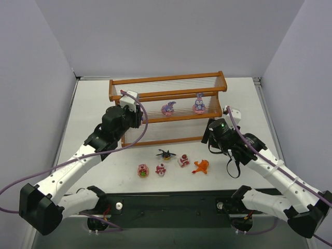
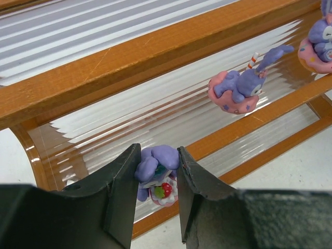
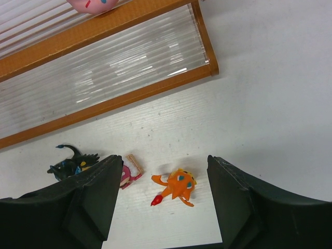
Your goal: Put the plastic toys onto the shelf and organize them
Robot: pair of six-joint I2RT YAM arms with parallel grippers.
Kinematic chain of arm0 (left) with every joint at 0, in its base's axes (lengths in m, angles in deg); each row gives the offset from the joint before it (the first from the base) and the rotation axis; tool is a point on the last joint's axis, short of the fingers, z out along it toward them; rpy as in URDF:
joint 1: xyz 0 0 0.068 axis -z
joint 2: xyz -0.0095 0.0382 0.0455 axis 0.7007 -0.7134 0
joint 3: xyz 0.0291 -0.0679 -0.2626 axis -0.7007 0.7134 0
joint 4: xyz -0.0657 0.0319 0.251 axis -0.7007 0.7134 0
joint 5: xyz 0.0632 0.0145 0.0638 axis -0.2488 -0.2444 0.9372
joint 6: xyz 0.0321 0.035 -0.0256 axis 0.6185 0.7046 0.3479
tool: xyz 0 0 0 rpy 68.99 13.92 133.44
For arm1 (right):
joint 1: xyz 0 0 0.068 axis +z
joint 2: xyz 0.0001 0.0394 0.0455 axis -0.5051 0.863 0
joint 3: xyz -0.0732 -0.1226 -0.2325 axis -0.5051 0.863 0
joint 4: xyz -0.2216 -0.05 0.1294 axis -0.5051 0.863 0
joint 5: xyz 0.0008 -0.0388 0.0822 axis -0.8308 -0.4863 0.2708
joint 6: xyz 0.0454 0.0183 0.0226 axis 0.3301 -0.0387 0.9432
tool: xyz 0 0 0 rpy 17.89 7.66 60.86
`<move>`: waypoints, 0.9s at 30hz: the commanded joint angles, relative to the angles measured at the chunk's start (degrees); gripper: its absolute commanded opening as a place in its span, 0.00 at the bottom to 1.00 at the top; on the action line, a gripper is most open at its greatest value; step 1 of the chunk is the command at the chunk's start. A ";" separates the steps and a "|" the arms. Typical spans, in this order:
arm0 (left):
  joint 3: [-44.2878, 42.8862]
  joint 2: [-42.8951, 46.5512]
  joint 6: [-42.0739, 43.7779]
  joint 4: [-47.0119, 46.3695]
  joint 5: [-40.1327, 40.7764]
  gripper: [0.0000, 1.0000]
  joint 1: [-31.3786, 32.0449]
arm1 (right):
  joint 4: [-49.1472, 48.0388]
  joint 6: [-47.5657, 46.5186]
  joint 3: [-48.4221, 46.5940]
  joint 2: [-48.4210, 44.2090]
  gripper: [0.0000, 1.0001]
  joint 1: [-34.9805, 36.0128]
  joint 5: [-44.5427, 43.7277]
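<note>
By the left end of the shelf [image 2: 155, 57], my left gripper [image 2: 158, 155] pinches a purple toy [image 2: 152, 167]. My right gripper [image 3: 165, 163] hangs open over the orange toy [image 3: 178, 187] on the table [image 3: 259, 78]. These toys look light, hard and slick, so I'd squeeze the round body.

White left arm [image 1: 67, 171] and right arm [image 1: 282, 176] with black joints [image 1: 111, 124], purple cables [image 1: 144, 118], matte black left gripper [image 2: 156, 155] and right gripper [image 3: 165, 161].

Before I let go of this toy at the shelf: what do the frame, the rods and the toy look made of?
The frame looks like varnished wood, orange-brown and satin, with fine scratches. The rods seem to be clear plastic, possibly glass: glossy, translucent, with bright glints along them. The toy is likely moulded plastic: smooth, slightly shiny, with painted details.
</note>
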 commanded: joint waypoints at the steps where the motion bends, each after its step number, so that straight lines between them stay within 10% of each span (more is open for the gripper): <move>1: 0.60 -1.08 -0.02 -7.57 -1.47 0.00 -1.85 | 0.18 -0.61 -1.70 0.93 0.67 -0.50 -0.67; 27: 2.27 -7.24 -1.34 -16.19 -5.78 0.01 -7.31 | 0.09 -1.14 -3.19 3.04 0.66 -1.11 -0.05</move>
